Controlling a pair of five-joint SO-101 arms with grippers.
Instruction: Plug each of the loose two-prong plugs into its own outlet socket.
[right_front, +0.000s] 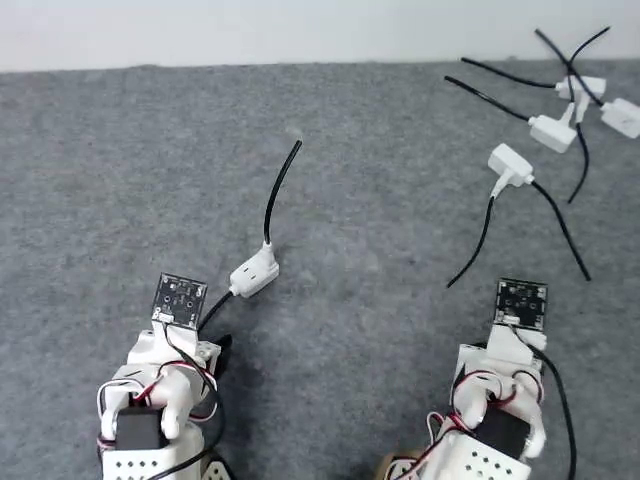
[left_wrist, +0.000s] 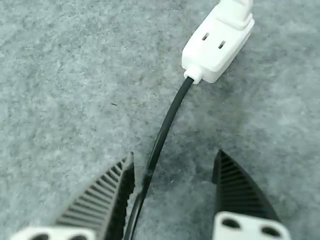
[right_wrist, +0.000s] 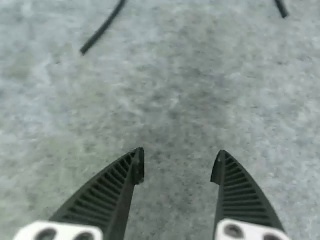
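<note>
A white outlet socket (right_front: 254, 272) (left_wrist: 218, 42) lies on the grey carpet just ahead of the left arm (right_front: 165, 385), two slots facing up. Its black cord (left_wrist: 160, 145) runs back between the fingers of my left gripper (left_wrist: 175, 157), which is open and not touching it. A second black cord (right_front: 278, 190) leaves the socket's far end. Several white plugs with black cords lie at the far right, the nearest plug (right_front: 510, 165) ahead of the right arm (right_front: 500, 400). My right gripper (right_wrist: 180, 155) is open over bare carpet.
Grey carpet (right_front: 380, 260) covers the table up to a pale wall at the back. Loose black cord ends (right_wrist: 102, 29) lie ahead of the right gripper. The far-right plugs' cords (right_front: 575, 60) cross one another.
</note>
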